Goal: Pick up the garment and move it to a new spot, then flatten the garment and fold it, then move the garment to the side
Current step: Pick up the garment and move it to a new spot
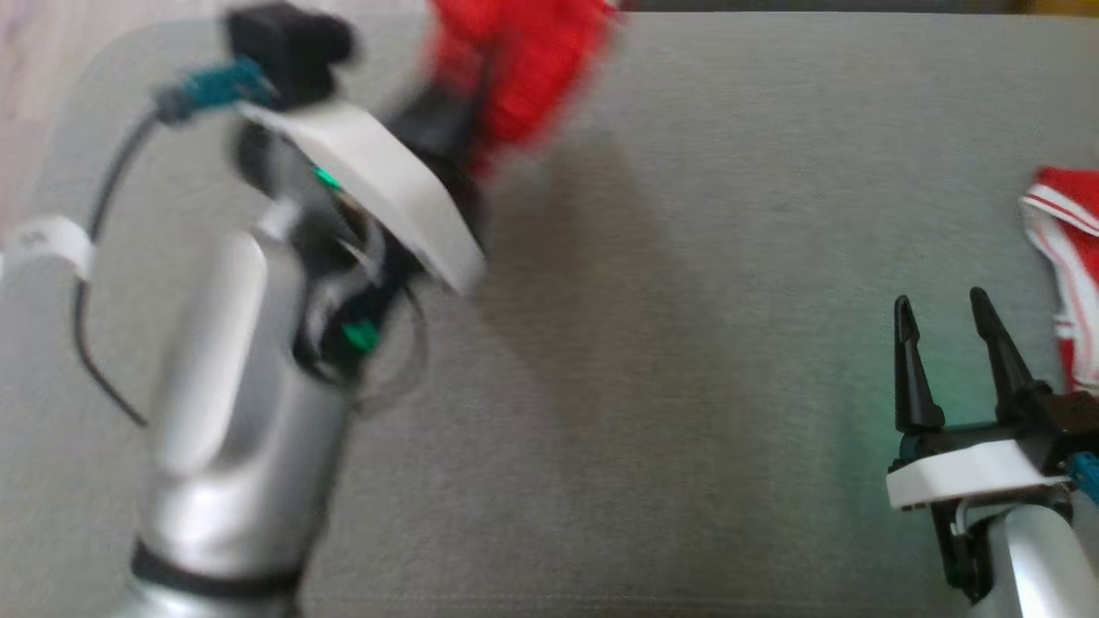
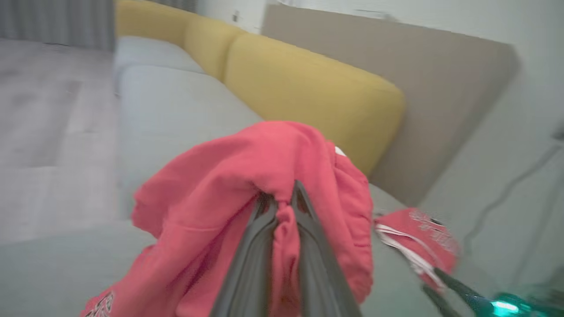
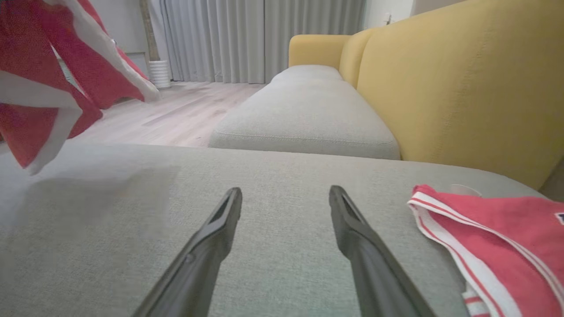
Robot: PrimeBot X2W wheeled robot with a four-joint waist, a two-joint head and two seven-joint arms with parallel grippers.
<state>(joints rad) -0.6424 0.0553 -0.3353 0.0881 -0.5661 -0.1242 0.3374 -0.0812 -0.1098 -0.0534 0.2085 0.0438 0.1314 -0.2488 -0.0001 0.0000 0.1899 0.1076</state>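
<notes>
The left hand (image 2: 282, 194) is clenched on a fold of the red garment (image 2: 246, 167). The two dark fingers (image 2: 251, 255) pinch the cloth between them, and the rest hangs down around them in a bunch. The garment is up in the air over the far side of the grey sofa seat (image 1: 687, 343), not lying on it. I think it is held high like this so it can be carried to a new spot without dragging. A small pinch is enough because cloth is soft and light.

The right hand (image 1: 940, 299) is released, with its fingers wide apart and nothing between them. It waits low over the near right part of the seat, well apart from the garment. I think it is kept ready to help pull the garment flat later.

In the head view the garment is a red blur, so the grip is hard to see. The left wrist view shows the pinch up close. The right wrist view shows the garment hanging at the upper left, with white stripes and its shadow on the seat below. It also shows another red and white cloth (image 3: 498, 229) lying flat just beside the right hand, and the yellow sofa back (image 3: 462, 79).
</notes>
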